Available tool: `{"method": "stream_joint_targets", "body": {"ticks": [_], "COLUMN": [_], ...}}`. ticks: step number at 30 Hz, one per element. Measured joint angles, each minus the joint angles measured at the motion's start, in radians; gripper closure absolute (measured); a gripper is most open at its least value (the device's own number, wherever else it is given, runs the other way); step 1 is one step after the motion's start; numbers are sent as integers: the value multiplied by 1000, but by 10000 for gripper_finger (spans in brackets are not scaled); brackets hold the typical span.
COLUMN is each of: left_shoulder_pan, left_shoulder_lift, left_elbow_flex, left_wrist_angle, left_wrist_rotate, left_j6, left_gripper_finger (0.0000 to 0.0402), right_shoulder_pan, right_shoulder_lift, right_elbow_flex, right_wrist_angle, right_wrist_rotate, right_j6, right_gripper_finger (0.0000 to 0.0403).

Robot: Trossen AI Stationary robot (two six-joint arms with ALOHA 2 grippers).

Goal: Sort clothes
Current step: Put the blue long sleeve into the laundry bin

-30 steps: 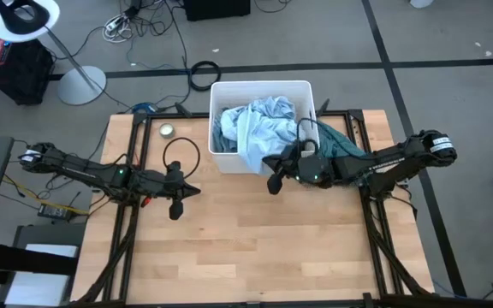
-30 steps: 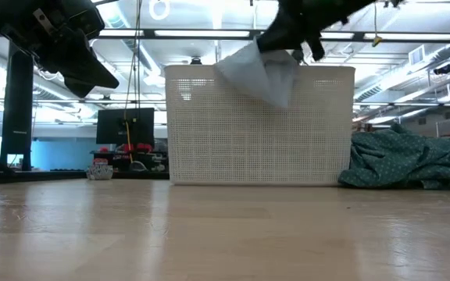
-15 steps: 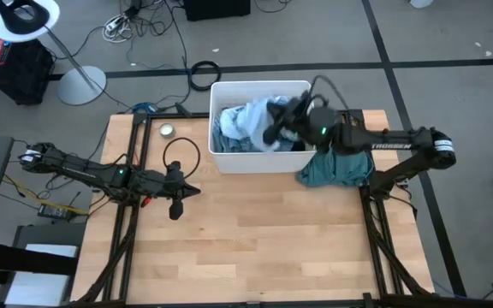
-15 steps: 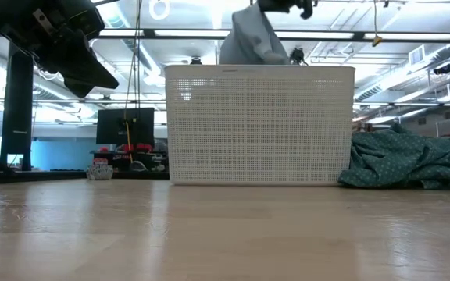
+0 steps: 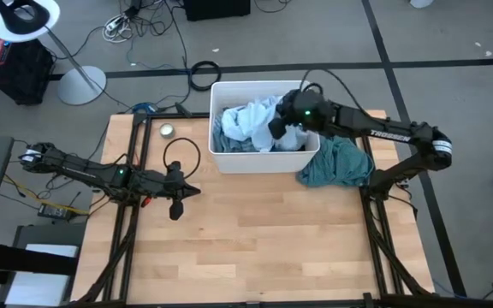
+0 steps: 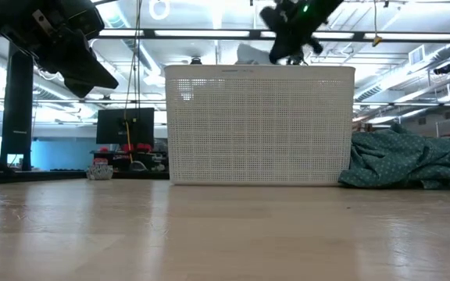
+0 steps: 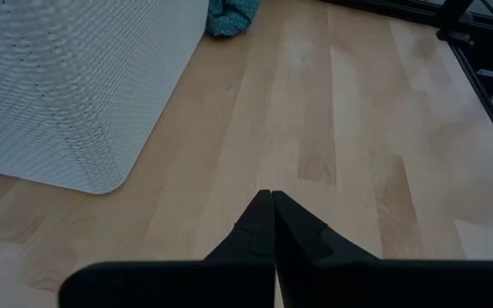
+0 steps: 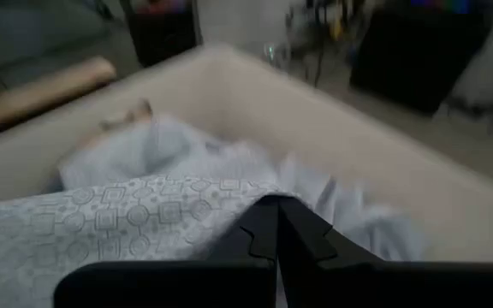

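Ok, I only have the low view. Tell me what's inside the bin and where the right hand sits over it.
Observer: From the high view, the white bin holds a heap of light blue clothes.
Operator: Now the right hand.
Observer: The right hand is above the bin's right half, over that heap.
Operator: Check its fingers.
Observer: In the right wrist view the fingers are shut, tips meeting over a patterned light blue garment. I cannot tell whether they pinch it.
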Motion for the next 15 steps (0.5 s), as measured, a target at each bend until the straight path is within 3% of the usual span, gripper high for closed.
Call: {"method": "stream_joint_targets", "body": {"ticks": [7, 15], "left_shoulder_pan": [0, 0], "left_shoulder_lift": [0, 0], "left_elbow_flex": [1, 1], "left_wrist_angle": [7, 1], "left_wrist_rotate": [-2, -3], "left_j6": [1, 1], "left_gripper_finger": [401, 401], "right_shoulder_pan": [-34, -87], "right_shoulder_lift": [195, 450], "right_elbow_flex": [1, 107], "right_wrist_angle": [18, -25], "right_wrist_rotate": [-185, -248], "right_j6": [81, 156], "right_gripper_finger": [403, 403]}}
